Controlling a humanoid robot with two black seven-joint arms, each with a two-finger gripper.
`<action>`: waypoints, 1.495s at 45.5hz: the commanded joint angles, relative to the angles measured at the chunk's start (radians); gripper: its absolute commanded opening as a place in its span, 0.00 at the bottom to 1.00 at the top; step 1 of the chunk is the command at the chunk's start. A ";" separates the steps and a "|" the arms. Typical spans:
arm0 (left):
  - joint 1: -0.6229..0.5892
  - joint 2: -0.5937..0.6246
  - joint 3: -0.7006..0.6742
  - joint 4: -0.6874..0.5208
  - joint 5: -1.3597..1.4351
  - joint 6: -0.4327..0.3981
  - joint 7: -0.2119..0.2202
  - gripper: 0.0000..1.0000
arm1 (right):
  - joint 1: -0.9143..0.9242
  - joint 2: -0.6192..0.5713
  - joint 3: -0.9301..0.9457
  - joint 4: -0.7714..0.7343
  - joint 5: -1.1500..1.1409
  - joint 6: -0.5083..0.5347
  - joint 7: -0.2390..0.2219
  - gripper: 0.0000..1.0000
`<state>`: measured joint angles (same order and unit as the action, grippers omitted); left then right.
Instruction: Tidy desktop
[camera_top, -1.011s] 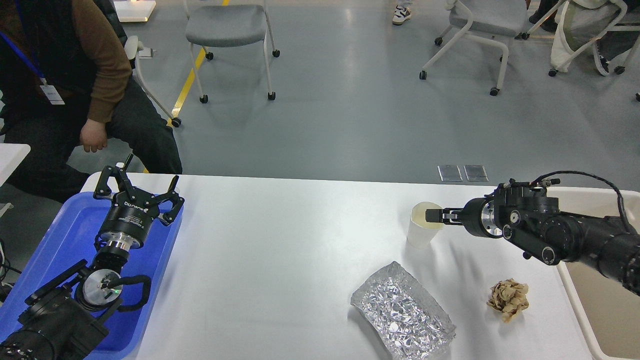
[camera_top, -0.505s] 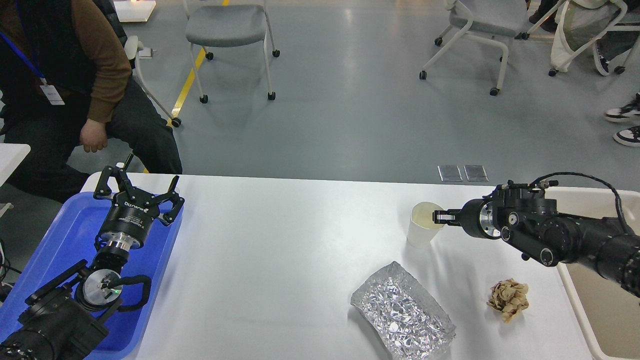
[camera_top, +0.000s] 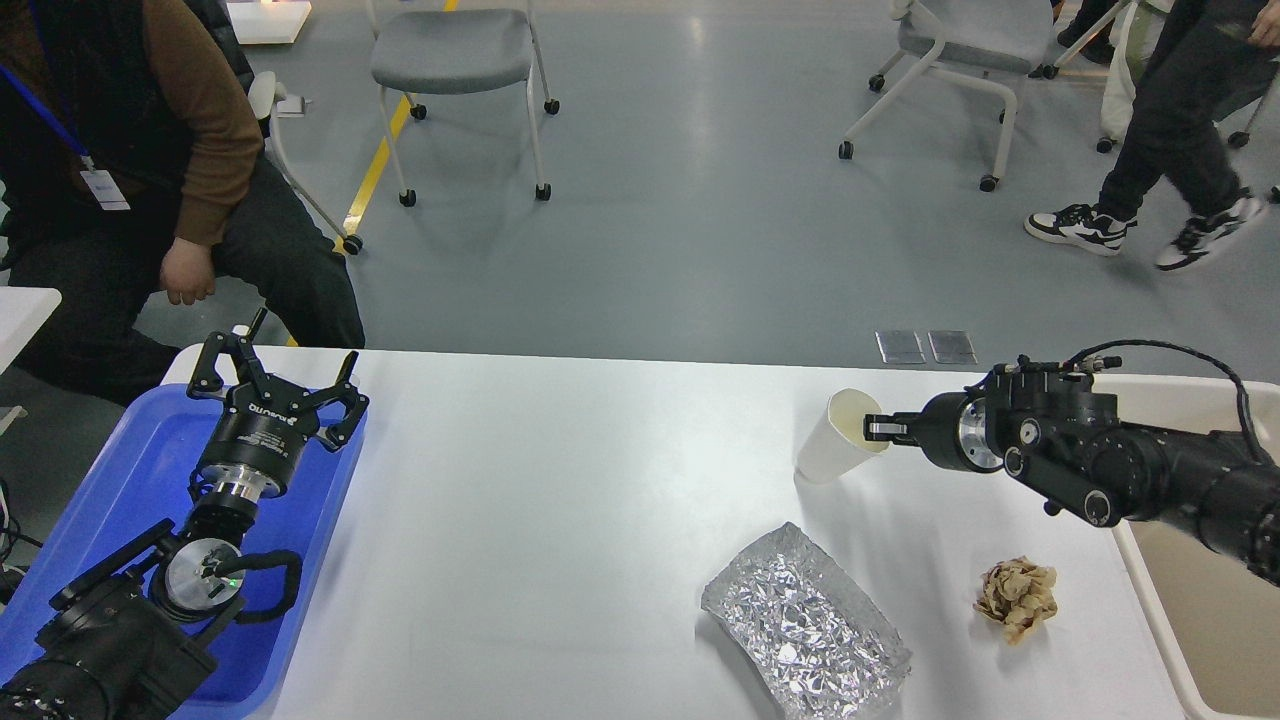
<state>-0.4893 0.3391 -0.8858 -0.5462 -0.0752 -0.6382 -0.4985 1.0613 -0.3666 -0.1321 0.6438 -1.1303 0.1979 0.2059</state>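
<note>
The desktop (camera_top: 560, 520) is a large white tabletop. On it stand a white paper cup (camera_top: 838, 450), a crumpled foil pouch (camera_top: 805, 622) and a crumpled brown paper ball (camera_top: 1017, 596). My right gripper (camera_top: 874, 429) is shut on the cup's rim, and the cup is tilted with its mouth toward the gripper and its base lifted off the table. My left gripper (camera_top: 275, 372) is open and empty above the blue tray (camera_top: 120, 480) at the left.
A beige bin (camera_top: 1215, 600) sits at the table's right edge under my right arm. A seated person (camera_top: 130, 170) is beyond the far left corner. Chairs stand on the floor behind, and a person walks by at the far right (camera_top: 1170, 130).
My right gripper has closed on the cup's rim and tipped and lifted the cup a little up and left. A walking person has entered at the far right. My left arm has not moved.
</note>
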 joint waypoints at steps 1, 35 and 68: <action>0.000 0.000 -0.001 0.000 0.000 0.000 0.000 1.00 | 0.098 -0.133 0.005 0.148 0.098 0.066 -0.002 0.00; 0.001 0.000 -0.002 0.000 0.000 -0.002 0.000 1.00 | 0.497 -0.560 0.012 0.366 0.238 0.339 -0.077 0.00; 0.002 0.001 -0.002 0.000 0.000 -0.002 0.000 1.00 | -0.159 -0.315 0.037 -0.614 0.791 0.046 -0.060 0.00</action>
<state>-0.4878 0.3405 -0.8881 -0.5460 -0.0752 -0.6397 -0.4985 1.1567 -0.8454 -0.0985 0.3533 -0.5983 0.3488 0.1461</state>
